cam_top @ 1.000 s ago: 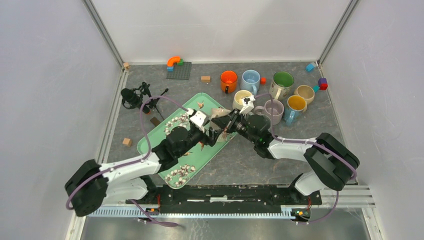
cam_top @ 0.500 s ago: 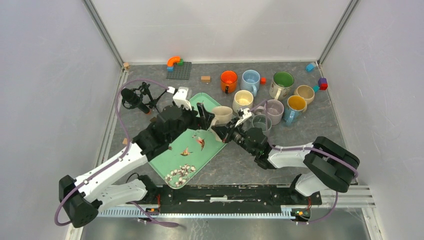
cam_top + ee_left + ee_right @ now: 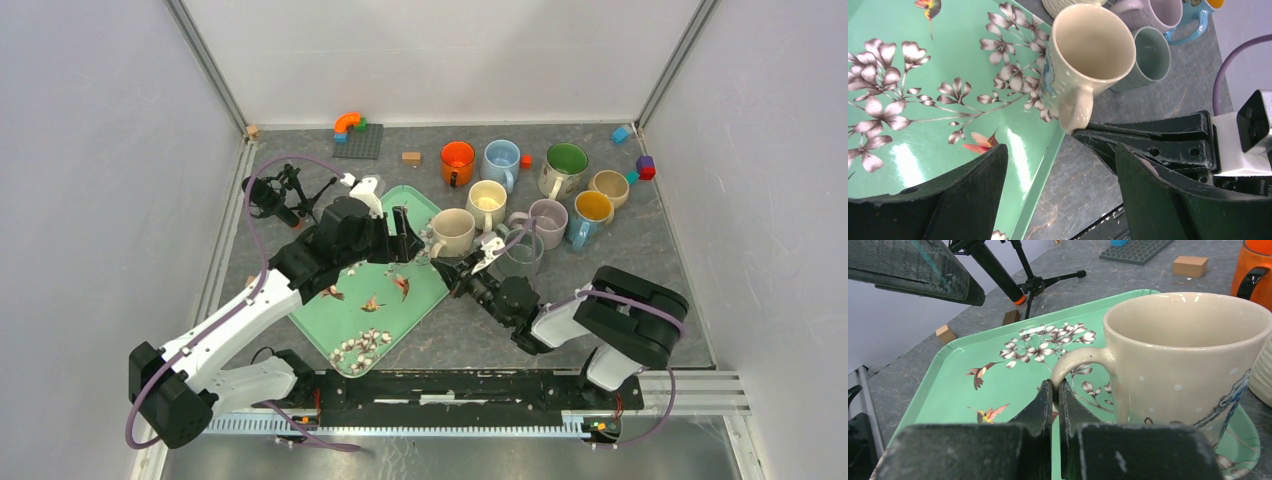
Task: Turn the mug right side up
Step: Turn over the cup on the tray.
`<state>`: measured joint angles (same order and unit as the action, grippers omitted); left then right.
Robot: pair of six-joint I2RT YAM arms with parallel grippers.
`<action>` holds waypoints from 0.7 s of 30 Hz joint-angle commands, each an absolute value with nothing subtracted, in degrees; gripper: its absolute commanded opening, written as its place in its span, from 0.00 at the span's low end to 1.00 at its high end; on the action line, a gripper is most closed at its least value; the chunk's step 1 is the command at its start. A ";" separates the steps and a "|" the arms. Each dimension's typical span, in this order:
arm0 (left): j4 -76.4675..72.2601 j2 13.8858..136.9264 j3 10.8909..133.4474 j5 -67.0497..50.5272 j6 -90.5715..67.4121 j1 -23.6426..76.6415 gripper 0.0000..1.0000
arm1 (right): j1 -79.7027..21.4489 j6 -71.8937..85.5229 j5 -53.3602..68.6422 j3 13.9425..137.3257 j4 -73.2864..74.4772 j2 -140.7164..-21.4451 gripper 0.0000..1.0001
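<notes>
The mug (image 3: 452,232) is cream with a blue pattern. It is held mouth up above the right rim of the green flowered tray (image 3: 330,310). My right gripper (image 3: 440,258) is shut on the mug's handle; in the right wrist view its tips (image 3: 1054,387) pinch the foot of the handle loop beside the mug (image 3: 1188,355). My left gripper (image 3: 408,238) hovers open just left of the mug, holding nothing. From the left wrist, the mug (image 3: 1088,50) is beyond the open gripper (image 3: 1062,150) over the tray (image 3: 923,145).
Several upright mugs crowd the back right: orange (image 3: 457,160), blue (image 3: 501,160), cream (image 3: 487,200), lilac (image 3: 547,218), and a clear glass one (image 3: 520,250) right beside the held mug. A small black tripod (image 3: 275,195) stands left of the tray. Small blocks lie around.
The left gripper opened a little wider and drew back to the left. The right gripper kept the handle and held the mug upright above the tray's rim.
</notes>
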<state>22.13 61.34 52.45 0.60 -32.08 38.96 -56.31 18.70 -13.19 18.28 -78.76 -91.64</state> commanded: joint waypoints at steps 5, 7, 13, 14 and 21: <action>21.14 61.86 52.01 -2.82 -34.21 38.67 0.83 | -56.14 14.72 -12.46 19.91 -102.94 -96.85 0.00; 20.59 62.62 51.77 -3.21 -34.28 38.72 0.83 | -55.99 15.69 -12.28 20.55 -108.59 -100.14 0.00; 19.61 63.72 51.38 -3.58 -33.70 38.70 0.83 | -55.47 16.61 -12.31 22.01 -111.08 -102.21 0.00; 19.23 64.04 51.18 -3.61 -33.67 38.67 0.83 | -55.32 16.62 -12.35 22.29 -111.24 -102.30 0.00; 16.72 65.99 50.75 -5.51 -32.26 38.67 0.78 | -54.48 17.50 -9.96 23.20 -112.10 -102.13 0.00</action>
<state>20.62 65.17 51.00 -3.25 -32.05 38.96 -55.18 17.72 -10.66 21.91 -84.90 -101.34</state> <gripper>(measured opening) 0.806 0.043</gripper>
